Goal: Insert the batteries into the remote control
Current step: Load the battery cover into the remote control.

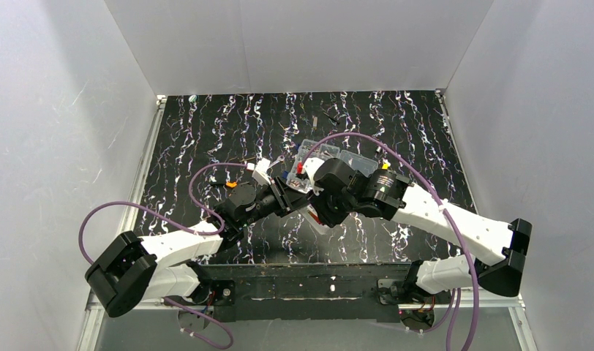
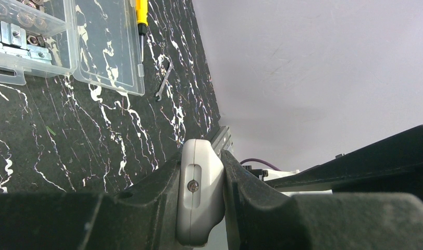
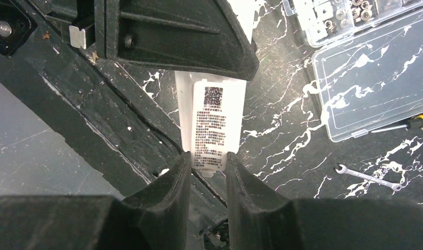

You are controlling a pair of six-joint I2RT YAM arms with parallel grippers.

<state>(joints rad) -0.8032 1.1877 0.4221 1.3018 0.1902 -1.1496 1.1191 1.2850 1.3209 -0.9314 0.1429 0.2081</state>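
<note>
- White plastic shell: remote control [image 3: 218,122], slim, with a printed label and code square on the face turned to the right wrist camera. The end seen from the left wrist shows a small screw and a slot.
- Where: lifted off the black marbled table [image 1: 206,131], bridged between the two grippers over its middle, near the clear compartment box [image 3: 376,88].
- Handling, my read: light, rigid, smooth casing, so likely to slip or twist under a pinch. Any thin cover is probably the weak part. Best held across the narrow side edges near one end, leaving the battery side free. No batteries or open recess visible in these views.
- Left gripper [image 2: 201,159]: jaws clamped on one end of the remote.
- Right gripper [image 3: 208,159]: jaws pinched on the opposite, label end.
- Pose: both arms reach forward and inward, wrists angled toward each other, nearly nose to nose.
- Beside the box: yellow-handled screwdriver [image 3: 415,123], small spanner [image 3: 368,177].
</note>
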